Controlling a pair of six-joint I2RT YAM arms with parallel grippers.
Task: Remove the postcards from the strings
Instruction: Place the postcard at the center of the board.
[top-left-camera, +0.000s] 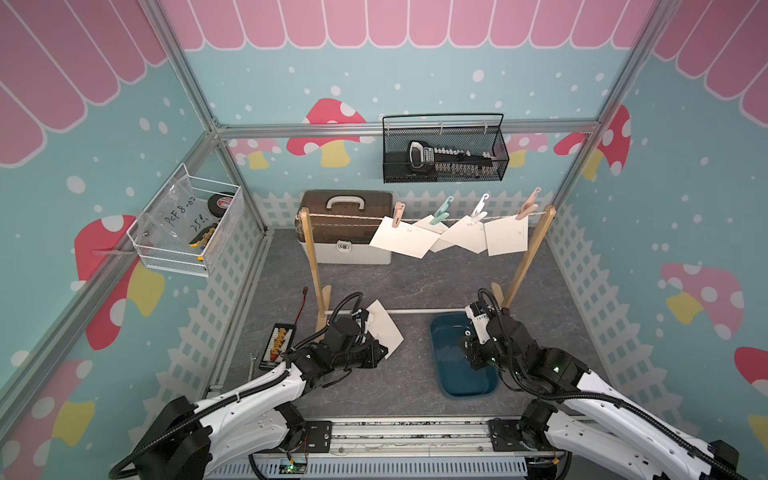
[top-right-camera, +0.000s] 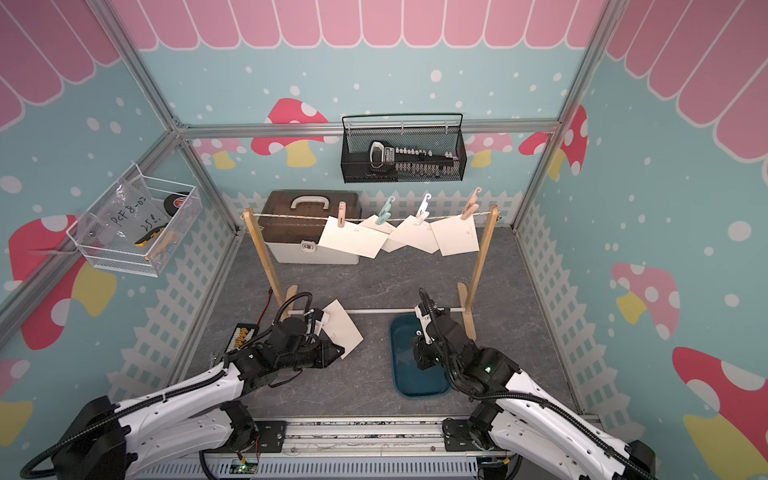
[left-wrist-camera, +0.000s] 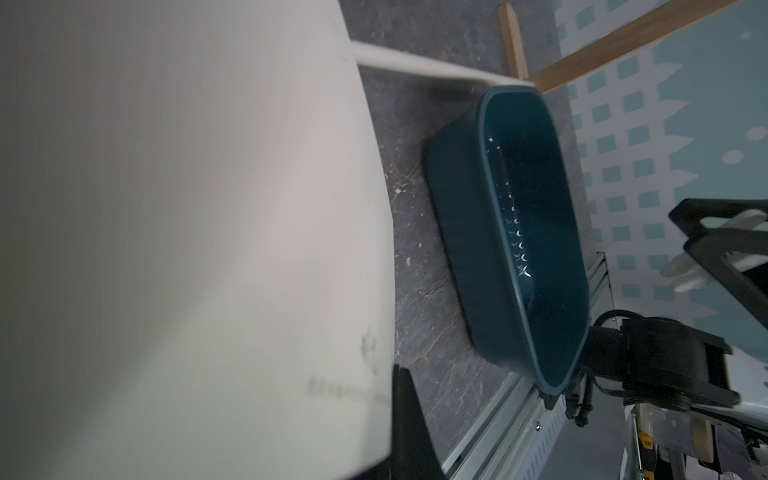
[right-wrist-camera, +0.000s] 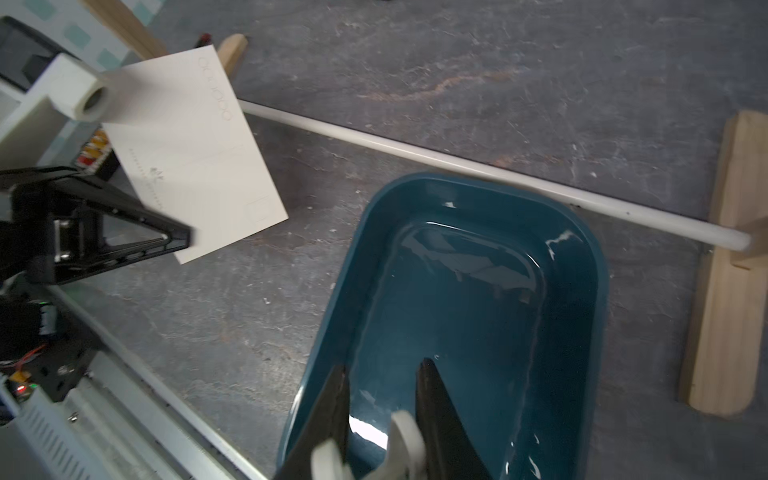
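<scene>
Both black-and-white arms reach forward from the near rail with their elbows low. On the left arm, the left gripper (right-wrist-camera: 185, 241) is clamped on the edge of one off-white paper postcard (right-wrist-camera: 187, 153), held tilted above the grey floor beside the dark teal plastic tray (right-wrist-camera: 582, 249). Over that tray the right gripper (right-wrist-camera: 382, 365) points down, pinching a white plastic clothespin (right-wrist-camera: 401, 432). Four more off-white postcards (top-left-camera: 505, 237) hang clipped on the beige twisted twine (top-left-camera: 345, 217).

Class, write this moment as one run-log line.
left claw: holds postcard | right claw: holds white clothespin over teal bin | string: four postcards pinned
</scene>
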